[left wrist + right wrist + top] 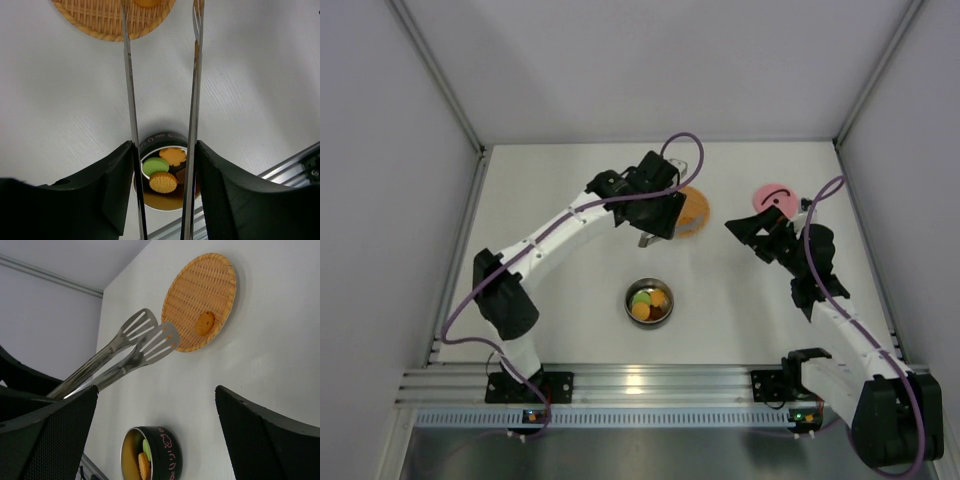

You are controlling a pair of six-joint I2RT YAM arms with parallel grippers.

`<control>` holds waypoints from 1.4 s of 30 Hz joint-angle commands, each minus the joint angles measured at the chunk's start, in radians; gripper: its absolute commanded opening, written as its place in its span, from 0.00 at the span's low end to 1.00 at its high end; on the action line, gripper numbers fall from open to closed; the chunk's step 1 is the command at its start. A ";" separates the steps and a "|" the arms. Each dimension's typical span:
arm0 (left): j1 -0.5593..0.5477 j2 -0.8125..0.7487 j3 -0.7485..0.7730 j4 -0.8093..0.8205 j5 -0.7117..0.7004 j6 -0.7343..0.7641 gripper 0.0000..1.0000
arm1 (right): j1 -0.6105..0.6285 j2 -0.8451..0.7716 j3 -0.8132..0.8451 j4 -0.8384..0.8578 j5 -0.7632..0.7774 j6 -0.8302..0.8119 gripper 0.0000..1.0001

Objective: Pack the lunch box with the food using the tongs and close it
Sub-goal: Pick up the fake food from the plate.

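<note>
Left hand (164, 148) was clamped on the tongs (131, 351). Both long arms ran out between its fingers (112, 185) and lay against their inner faces. I saw it stretched out over the middle of the table (570, 310). The slotted tips stood a little apart at the edge of the woven plate (200, 297); whether they touched anything I could not tell. Nearer to me than that hand, the lunch box (649, 301) stood open on the table, well apart from the plate. It held the food (162, 172): a green round, a ridged yellow-brown biscuit and an orange piece, with something darker beneath. One more orange piece (205, 323) lay alone on the plate. Further right, the right hand (156, 390) had its fingers spread wide with nothing between them. It hung just beside the pink lid (772, 196), on the lid's near side. The lid lay flat on the table at the far right with its black handle up, well apart from the lunch box.
</note>
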 commanded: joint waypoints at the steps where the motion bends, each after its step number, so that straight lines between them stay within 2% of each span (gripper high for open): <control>1: 0.009 0.068 0.086 0.061 -0.024 -0.012 0.56 | 0.005 -0.020 0.017 0.045 0.002 -0.016 0.99; 8: 0.040 0.203 0.143 0.093 -0.034 -0.024 0.56 | 0.005 -0.025 0.017 0.040 0.000 -0.016 1.00; 14: 0.063 0.246 0.144 0.113 -0.016 -0.034 0.55 | 0.005 -0.029 0.017 0.039 -0.001 -0.016 0.99; 24: 0.080 0.257 0.143 0.103 0.065 -0.041 0.55 | 0.005 -0.028 0.020 0.037 -0.003 -0.016 0.99; 42: 0.114 0.265 0.129 0.061 0.113 -0.055 0.52 | 0.005 -0.025 0.021 0.040 -0.006 -0.016 0.99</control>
